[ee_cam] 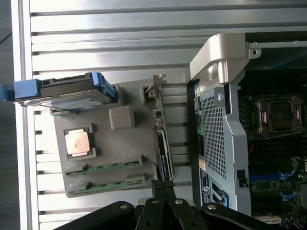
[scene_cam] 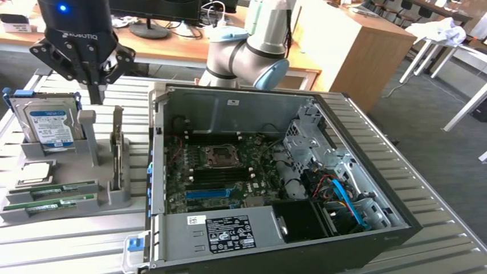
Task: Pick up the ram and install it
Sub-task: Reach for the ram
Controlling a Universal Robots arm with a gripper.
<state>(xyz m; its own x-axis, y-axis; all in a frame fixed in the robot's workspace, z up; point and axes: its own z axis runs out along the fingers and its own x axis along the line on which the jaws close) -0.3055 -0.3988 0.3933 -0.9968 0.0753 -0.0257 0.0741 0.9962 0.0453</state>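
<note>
Two ram sticks (scene_cam: 55, 191) (scene_cam: 59, 202), long thin green boards, lie side by side in slots at the front of a grey holder (scene_cam: 114, 197). The wrist view has them as green strips (ee_cam: 103, 166) (ee_cam: 106, 185) along the holder's edge. My gripper (scene_cam: 96, 97) hangs above the holder's back, between the hard drive and the upright card, well above the ram. Its fingers (ee_cam: 163, 186) are shut together with nothing in them. The open computer case (scene_cam: 357, 142) lies on the exterior view's right, its motherboard (scene_cam: 220, 171) exposed.
The holder also carries a silver hard drive (scene_cam: 49, 123) with blue clips, a dark expansion card (scene_cam: 118, 151) on edge and a square processor (scene_cam: 34, 171). All rest on a ribbed metal table (scene_cam: 68, 240). Desks and a white robot arm stand behind.
</note>
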